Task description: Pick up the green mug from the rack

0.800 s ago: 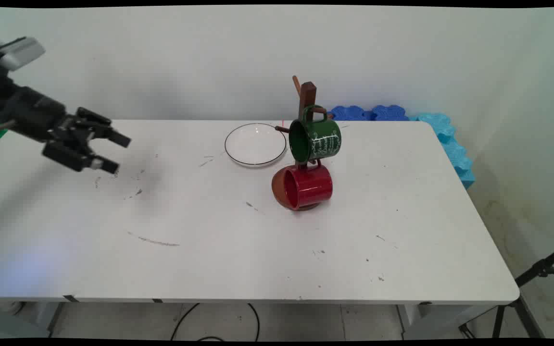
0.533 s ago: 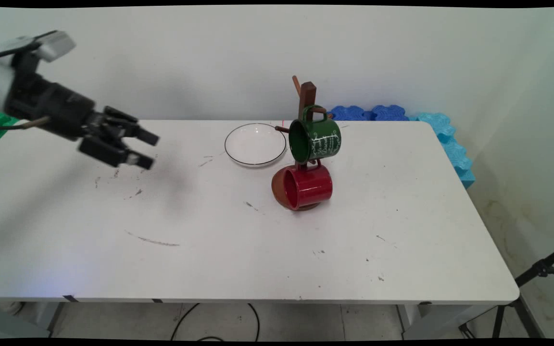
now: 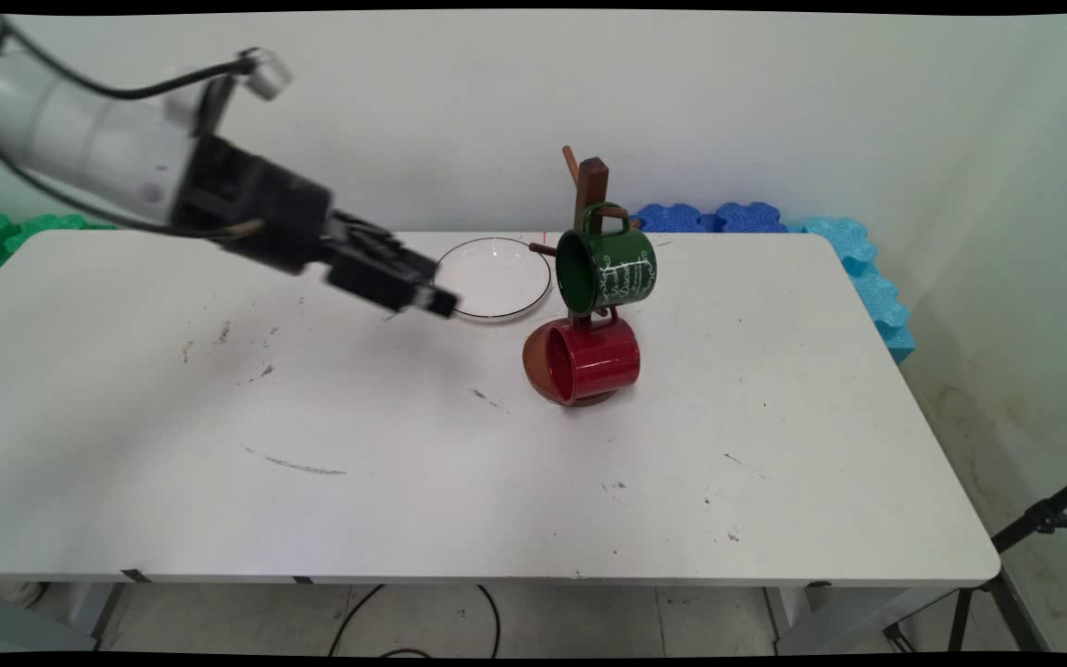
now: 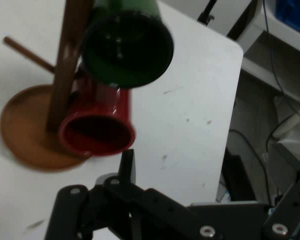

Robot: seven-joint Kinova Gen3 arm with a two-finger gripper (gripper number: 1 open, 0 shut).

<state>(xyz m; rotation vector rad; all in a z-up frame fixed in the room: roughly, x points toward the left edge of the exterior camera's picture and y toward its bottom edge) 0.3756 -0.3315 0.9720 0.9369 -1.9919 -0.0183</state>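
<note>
Plate (image 3: 508, 270), white with a thin dark rim, lies flat toward the far edge of the desk (image 3: 404, 482), and it is what my claw (image 3: 432, 289) is nearest to. In the main view my claw hangs over the plate's 9 o'clock rim and hides a little of it. I do not touch the plate. My claw is apart and holds nothing.

At the plate's 3 o'clock, just beside it, stands a wooden mug rack (image 3: 593, 183) with an upright post, slanting pegs and a round brown base (image 3: 532, 363). A green mug (image 3: 617, 269) with white lettering hangs from a peg by its handle, its mouth turned toward me. Below it, at its 6 o'clock, a red mug (image 3: 596, 359) hangs lower on the same post, mouth also my way, close over the base. In the hand view both mugs sit ahead of me at about 11 o'clock, green above red, with the post just to their left.

Between my claw and the rack there is only the plate and bare desk marked with dark scuffs.

Blue foam mats (image 3: 858, 264) lean along the wall at the desk's far right corner, and green foam mats (image 3: 15, 230) show behind its far left corner. A black tripod (image 3: 1038, 523) stands off the desk's right end at about 4 o'clock, and dark cables (image 3: 487, 607) lie on the floor under the near edge.
</note>
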